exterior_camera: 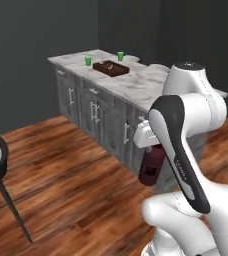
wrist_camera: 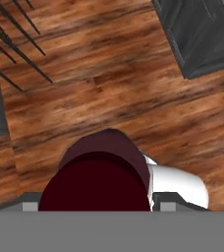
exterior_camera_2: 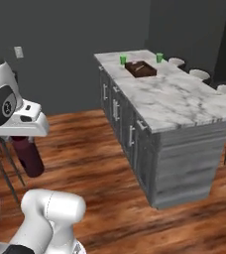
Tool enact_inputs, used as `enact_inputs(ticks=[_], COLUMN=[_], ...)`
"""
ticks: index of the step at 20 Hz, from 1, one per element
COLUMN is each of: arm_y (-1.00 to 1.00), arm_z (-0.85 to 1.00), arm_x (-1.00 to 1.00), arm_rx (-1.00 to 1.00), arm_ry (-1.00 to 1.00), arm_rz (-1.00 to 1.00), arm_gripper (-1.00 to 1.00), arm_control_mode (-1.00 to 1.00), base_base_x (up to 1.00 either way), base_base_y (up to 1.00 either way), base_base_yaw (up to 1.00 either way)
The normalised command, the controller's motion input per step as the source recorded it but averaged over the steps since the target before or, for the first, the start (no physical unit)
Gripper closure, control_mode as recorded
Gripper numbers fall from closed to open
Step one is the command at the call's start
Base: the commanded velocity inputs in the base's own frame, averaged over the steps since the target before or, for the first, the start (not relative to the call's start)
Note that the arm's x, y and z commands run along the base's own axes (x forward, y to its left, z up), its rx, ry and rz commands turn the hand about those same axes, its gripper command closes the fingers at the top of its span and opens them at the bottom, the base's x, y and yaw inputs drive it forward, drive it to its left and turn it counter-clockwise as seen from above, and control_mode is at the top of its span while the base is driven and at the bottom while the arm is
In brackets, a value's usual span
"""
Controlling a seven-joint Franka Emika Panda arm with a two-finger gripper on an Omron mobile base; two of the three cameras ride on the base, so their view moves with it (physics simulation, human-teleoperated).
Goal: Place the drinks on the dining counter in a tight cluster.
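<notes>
Maroon bottle in the jaws (over open floor), off the dining counter's end.

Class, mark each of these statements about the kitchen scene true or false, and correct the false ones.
1. The maroon bottle hangs in the gripper above the wooden floor. True.
2. The maroon bottle stands on the dining counter. False: it is in the air beside the arm, off the counter.
3. Two small green cups stand on the counter near a dark brown tray. True.
4. The tray lies on the floor. False: it lies on the marble top at the counter's far end.
5. White chairs stand along the counter's far side. True.
</notes>
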Motion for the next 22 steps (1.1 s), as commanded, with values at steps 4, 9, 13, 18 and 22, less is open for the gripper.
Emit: enact_inputs(ticks=[4,9,13,18,22], arm_y=[0.0,0.0,0.0,0.0,0.0], arm_z=[0.0,0.0,0.0,0.0,0.0], arm_x=[0.0,0.0,0.0,0.0,0.0], arm_rx=[0.0,0.0,0.0,0.0,0.0], arm_ry=[0.0,0.0,0.0,0.0,0.0], arm_rz=[0.0,0.0,0.0,0.0,0.0], arm_gripper=[1.0,1.0,1.0,1.0,1.0], arm_control_mode=[1.0,1.0,1.0,1.0,1.0], base_base_x=[1.0,0.98,0.94,0.79,0.81], base_base_y=[-1.0,-1.0,-1.0,-1.0,-1.0], base_base_yaw=[0.37,0.31,0.2,0.16,0.14])
